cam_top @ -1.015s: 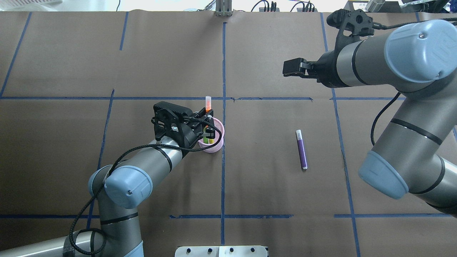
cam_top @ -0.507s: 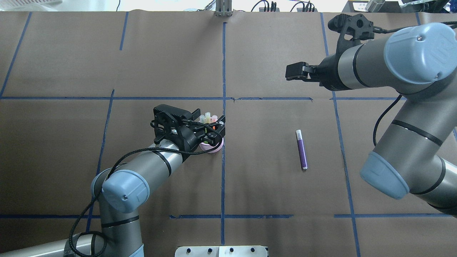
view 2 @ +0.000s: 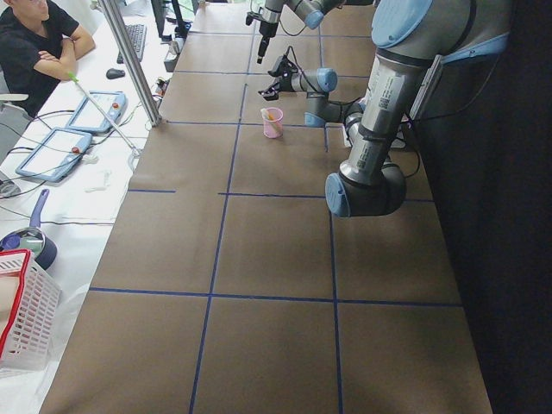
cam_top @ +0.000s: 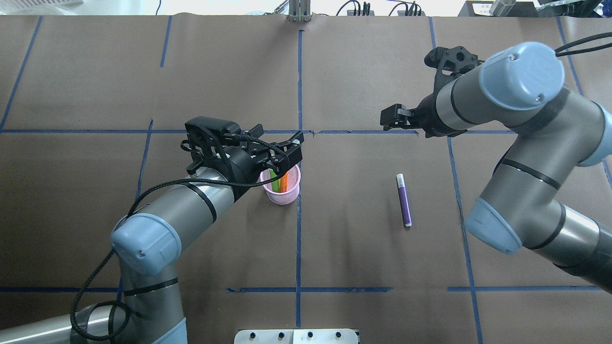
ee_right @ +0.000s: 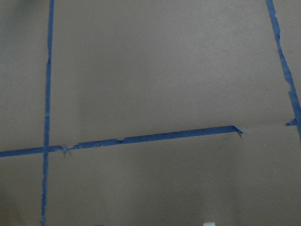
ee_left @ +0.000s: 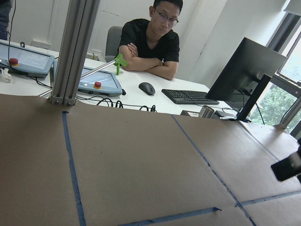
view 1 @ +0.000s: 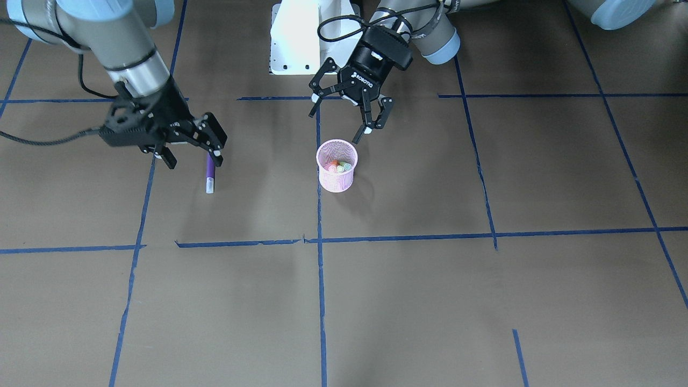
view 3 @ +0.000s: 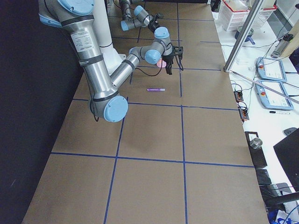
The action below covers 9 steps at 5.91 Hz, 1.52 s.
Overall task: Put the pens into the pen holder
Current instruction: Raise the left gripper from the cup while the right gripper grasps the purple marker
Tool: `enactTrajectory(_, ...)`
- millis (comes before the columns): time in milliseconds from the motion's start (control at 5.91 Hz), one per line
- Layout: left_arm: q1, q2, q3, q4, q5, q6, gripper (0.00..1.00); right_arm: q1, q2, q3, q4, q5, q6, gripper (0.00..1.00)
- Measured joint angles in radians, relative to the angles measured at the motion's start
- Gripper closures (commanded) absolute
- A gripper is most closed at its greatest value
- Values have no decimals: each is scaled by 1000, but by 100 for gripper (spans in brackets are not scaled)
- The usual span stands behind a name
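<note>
Pen holder (cam_top: 282, 196): upright on the bench (cam_top: 334, 253), with three pens (view 1: 338, 166) standing in it, caps up.
Purple pen (cam_top: 404, 203): flat on the bench, well to the holder's right. Its long axis runs toward and away from the robot, pale cap at the far end.
Left gripper (view 1: 339, 122): spread wide, empty, raised just above the holder.
Right gripper (view 1: 194, 157): fingers apart, holding nothing, up on the purple pen's side of the holder.
Change: a second ago the left gripper held the orange pen (cam_top: 284, 180) over the holder; it is now inside. The right gripper has come nearer the purple pen.
</note>
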Motion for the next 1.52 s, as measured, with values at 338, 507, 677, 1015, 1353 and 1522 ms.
enactTrajectory(338, -35, 69, -3, 15, -33, -36, 0, -6, 17, -120, -32, 85, -51, 7)
enactTrajectory(507, -39, 98, -6, 21, -38, -39, 0, 7, 24, -167, -69, 179, -95, 7)
enactTrajectory(677, -40, 129, -9, 22, -41, -40, 0, 20, 47, -214, -132, 268, -165, 10)
enactTrajectory(1015, -40, 144, -9, 23, -43, -41, 0, 21, 93, -302, -210, 368, -266, 17)
enactTrajectory(1353, -39, 144, -9, 22, -42, -45, 0, -18, 117, -353, -218, 382, -284, 31)
enactTrajectory(1522, -38, 143, -9, 22, -42, -48, 0, -32, 116, -360, -218, 382, -286, 45)
